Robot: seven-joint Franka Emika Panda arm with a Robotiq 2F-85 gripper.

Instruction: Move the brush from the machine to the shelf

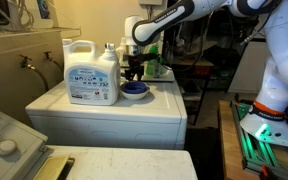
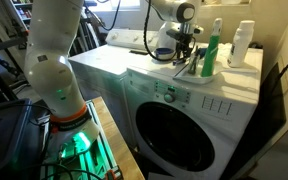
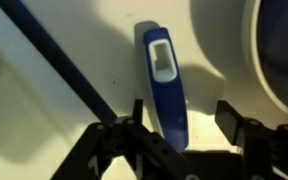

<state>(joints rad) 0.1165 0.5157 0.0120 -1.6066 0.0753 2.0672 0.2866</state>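
Note:
The brush (image 3: 164,85) has a dark blue handle with a pale inset and lies flat on the white top of the machine (image 3: 94,50). In the wrist view my gripper (image 3: 181,118) is open, its two dark fingers on either side of the handle's near end and not touching it. In both exterior views the gripper (image 1: 134,70) (image 2: 185,58) hangs low over the machine top (image 1: 104,108) (image 2: 134,62), just by a round blue dish (image 1: 134,91). The brush itself is mostly hidden by the gripper there. A pale beige shelf (image 1: 24,30) runs dimly along the wall behind.
A large white detergent jug (image 1: 92,74) stands on the machine beside the gripper. A green bottle (image 2: 212,50) and a white bottle (image 2: 243,44) stand near the wall. The blue dish's rim (image 3: 274,60) is close on one side. A grey-white unit with a knob (image 1: 6,142) sits nearby.

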